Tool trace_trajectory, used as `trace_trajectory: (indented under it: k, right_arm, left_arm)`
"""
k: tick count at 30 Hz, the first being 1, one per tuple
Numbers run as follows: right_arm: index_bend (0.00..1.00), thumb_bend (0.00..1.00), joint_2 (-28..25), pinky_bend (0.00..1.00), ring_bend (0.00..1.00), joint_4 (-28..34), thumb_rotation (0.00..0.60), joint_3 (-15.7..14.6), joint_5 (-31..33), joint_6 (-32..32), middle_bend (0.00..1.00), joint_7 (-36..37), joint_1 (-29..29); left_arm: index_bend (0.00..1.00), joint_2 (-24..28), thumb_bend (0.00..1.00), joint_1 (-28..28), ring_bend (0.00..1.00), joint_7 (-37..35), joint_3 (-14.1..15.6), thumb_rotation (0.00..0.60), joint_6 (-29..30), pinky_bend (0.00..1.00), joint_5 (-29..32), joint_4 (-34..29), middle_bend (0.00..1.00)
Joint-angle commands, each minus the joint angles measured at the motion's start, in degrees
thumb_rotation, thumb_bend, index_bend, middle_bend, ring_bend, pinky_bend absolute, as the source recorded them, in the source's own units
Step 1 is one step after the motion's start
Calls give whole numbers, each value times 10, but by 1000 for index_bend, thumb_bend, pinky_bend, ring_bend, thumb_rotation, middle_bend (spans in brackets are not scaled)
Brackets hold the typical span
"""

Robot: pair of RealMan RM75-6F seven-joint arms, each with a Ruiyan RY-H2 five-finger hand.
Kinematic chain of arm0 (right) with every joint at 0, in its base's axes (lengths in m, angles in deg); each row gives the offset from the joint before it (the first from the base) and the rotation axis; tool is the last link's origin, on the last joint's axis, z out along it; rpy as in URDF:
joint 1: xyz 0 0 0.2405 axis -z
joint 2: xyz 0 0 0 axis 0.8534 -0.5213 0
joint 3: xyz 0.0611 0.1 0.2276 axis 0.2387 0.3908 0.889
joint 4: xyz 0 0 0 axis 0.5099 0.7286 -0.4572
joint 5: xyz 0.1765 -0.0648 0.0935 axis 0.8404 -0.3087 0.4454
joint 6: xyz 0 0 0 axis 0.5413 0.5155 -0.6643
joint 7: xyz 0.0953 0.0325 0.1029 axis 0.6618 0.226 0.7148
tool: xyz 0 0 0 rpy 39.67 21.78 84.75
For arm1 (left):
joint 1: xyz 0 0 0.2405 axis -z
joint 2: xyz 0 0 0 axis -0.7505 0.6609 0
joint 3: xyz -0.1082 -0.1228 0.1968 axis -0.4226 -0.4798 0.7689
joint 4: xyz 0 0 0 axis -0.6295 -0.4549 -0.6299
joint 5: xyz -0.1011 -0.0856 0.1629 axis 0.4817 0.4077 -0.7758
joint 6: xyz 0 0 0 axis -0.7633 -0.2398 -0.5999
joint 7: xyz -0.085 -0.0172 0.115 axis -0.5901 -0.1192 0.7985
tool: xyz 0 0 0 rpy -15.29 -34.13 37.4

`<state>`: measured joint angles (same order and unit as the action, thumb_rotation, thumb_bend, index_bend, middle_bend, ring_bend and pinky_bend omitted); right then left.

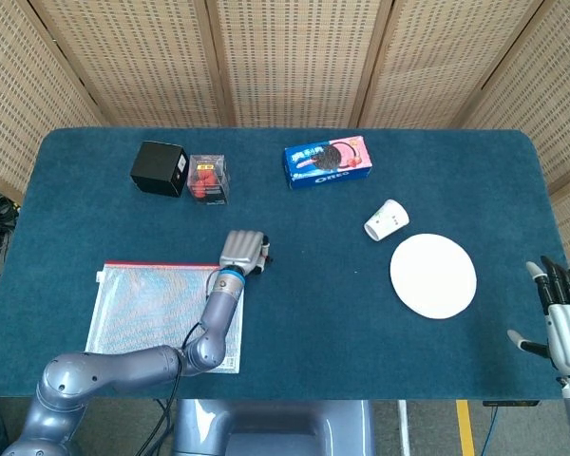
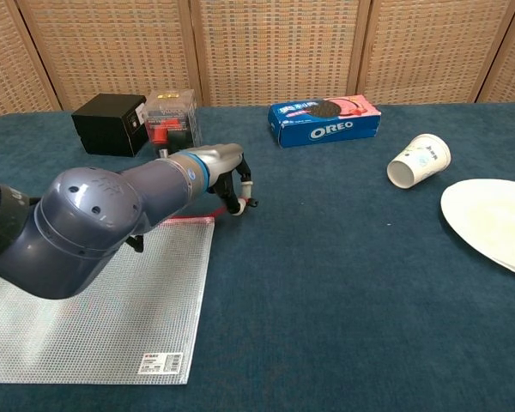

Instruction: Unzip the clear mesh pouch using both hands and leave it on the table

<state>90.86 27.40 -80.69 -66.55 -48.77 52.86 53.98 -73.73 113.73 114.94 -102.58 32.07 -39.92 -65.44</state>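
Fingers [image 2: 238,196] of the left hand [image 1: 243,253] are curling down at the far right corner of the clear mesh pouch [image 1: 157,309], and in the chest view they are pinching something small and red right at the end of the pouch's red zipper strip [image 2: 187,220] — whether that is the pull tab itself is too small to tell. The left arm [image 2: 94,223] is reaching forward across the pouch, covering part of it in the chest view. The pouch is lying flat on the blue table [image 1: 323,313] near the front left edge, its white label at the near right corner. Over on the far side, the right hand [image 1: 568,323] is hanging off the table's right edge with its fingers spread apart and nothing in them, well away from the pouch. Along the back of the table, a black box [image 1: 160,168] is sitting just beside a small clear box with red contents [image 1: 208,178], and an Oreo box [image 1: 329,162] is lying further right. A paper cup [image 1: 386,220] is resting on its side near a white plate [image 1: 433,275].
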Motion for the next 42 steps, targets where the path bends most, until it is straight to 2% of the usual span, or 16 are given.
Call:
trace_trajectory:
  k: [1,10,13,16,21,23,24,27,30,33,36,42]
  right_arm:
    - [83,0,1,0,0,0,600,-1,0,3,0,0,-2]
    - [98,0,3,0,0,-3,600,-2,7,32,1,11,-15]
    - [115,0,-3,0,8,3,600,-1,5,67,86,41,-33]
    - [130,0,-25,0,95,26,600,5,3,126,202,86,-69]
    - [155,0,-57,21,307,71,600,25,21,229,381,157,-133]
    - [164,0,-64,109,371,87,600,36,37,278,433,193,-162]
    - [169,0,-56,200,409,107,600,56,68,342,463,240,-202]
    - [184,0,-56,446,501,119,600,73,107,409,539,279,-240]
    - [218,0,-45,621,588,118,600,88,145,451,610,301,-268]
    - [256,0,-29,733,648,118,600,100,191,490,661,314,-296]
    - [280,0,-12,794,687,119,600,110,245,527,695,315,-329]
    - [312,0,22,889,749,122,600,104,339,526,745,267,-379]
  left_arm:
    - [919,28,524,-16,997,-26,-3,600,6,1000,-27,-42,976]
    - [925,105,533,-53,997,-86,1,600,-1,1000,-77,-157,976]
    - [927,132,537,-63,997,-111,1,600,-6,1000,-101,-192,976]
    - [930,156,538,-76,997,-149,-2,600,-8,1000,-137,-228,976]
    - [930,178,537,-83,997,-189,-3,600,-14,1000,-174,-255,976]
    - [931,183,537,-83,997,-204,-3,600,-19,1000,-184,-264,976]
    - [931,186,538,-83,997,-221,-8,600,-22,1000,-196,-275,976]
    - [931,190,538,-83,997,-240,-8,600,-26,1000,-209,-281,976]
    - [930,191,538,-83,997,-253,-8,600,-22,1000,-220,-283,976]
    - [930,190,538,-83,997,-271,-10,600,-18,1000,-236,-285,976]
    - [931,195,537,-83,997,-291,-12,600,-19,1000,-251,-289,976]
    - [930,199,537,-85,997,-318,-12,600,-16,1000,-269,-286,976]
